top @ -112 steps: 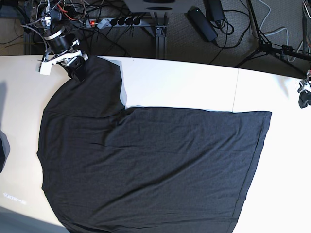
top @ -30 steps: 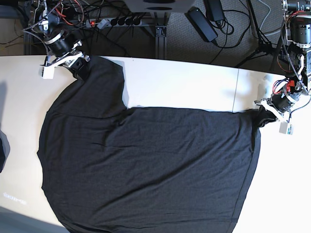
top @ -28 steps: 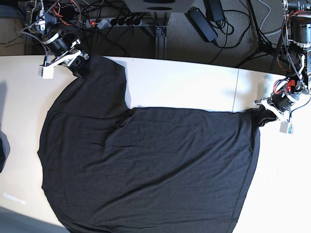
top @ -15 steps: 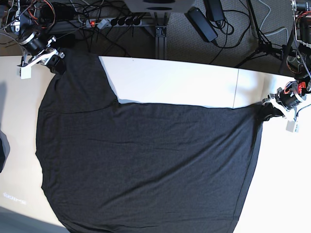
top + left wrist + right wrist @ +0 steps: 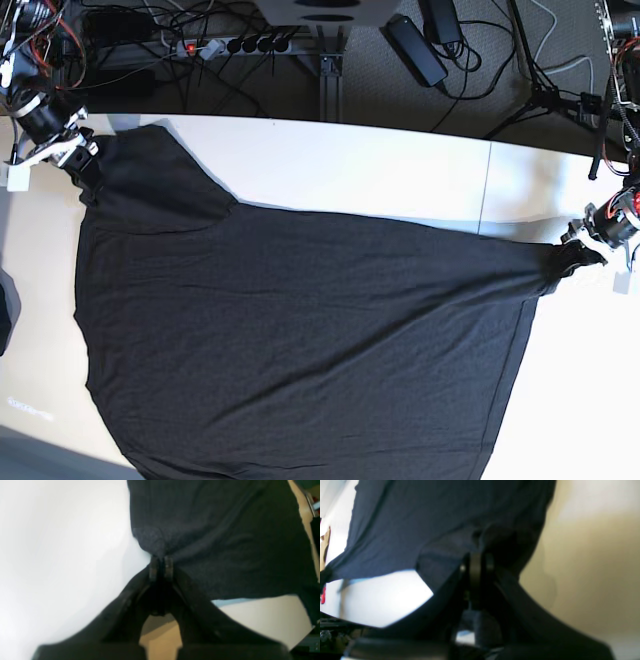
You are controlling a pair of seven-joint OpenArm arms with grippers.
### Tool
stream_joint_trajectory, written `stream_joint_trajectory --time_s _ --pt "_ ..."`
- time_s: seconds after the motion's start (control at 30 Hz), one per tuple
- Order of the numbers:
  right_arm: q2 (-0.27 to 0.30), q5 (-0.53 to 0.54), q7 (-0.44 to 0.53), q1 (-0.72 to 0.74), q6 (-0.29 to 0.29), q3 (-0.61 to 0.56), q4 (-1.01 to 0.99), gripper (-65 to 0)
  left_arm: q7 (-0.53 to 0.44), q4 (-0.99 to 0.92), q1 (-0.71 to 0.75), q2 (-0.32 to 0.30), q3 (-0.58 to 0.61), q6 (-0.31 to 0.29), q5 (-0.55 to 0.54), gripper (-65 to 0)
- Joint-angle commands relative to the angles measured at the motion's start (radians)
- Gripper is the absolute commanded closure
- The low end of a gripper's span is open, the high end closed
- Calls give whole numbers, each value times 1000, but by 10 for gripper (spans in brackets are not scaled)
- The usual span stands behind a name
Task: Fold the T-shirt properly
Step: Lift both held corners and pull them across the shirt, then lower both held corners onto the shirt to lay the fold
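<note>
The black T-shirt (image 5: 300, 340) lies spread over the white table (image 5: 400, 170), plain side up, pulled taut between both arms. My left gripper (image 5: 585, 252) at the right edge of the base view is shut on the shirt's far right corner. In the left wrist view the left gripper (image 5: 161, 562) pinches bunched black T-shirt (image 5: 212, 530) fabric. My right gripper (image 5: 80, 160) at the far left is shut on the shirt's upper left corner. The right wrist view shows the right gripper (image 5: 477, 560) clamped on the T-shirt (image 5: 432, 517). The shirt's lower hem runs off the bottom of the base view.
Behind the table's back edge lie a power strip (image 5: 235, 45), cables and black adapters (image 5: 415, 50) on the floor. A tripod leg (image 5: 545, 95) stands at the back right. A dark object (image 5: 5, 315) shows at the left edge. A seam (image 5: 487, 190) crosses the table.
Both grippers have pulled outward, the right one to the left and the left one to the right and slightly down. The shirt's top edge has stretched straighter and the notch of bare table has shrunk.
</note>
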Motion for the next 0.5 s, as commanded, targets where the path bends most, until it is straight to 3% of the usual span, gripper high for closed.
stream_joint_trajectory --time_s 0.0,0.23,0.47 --pt "34 20 18 22 80 10 18 0 -12 13 -26 -22 -8 -15 -18 0" --pt "121 20 11 135 79 10 18 0 -11 13 -100 -23 -8 -15 -18 0" --pt "156 8 12 240 79 -5 10 0 -11 12 -169 -22 -8 -15 -10 0"
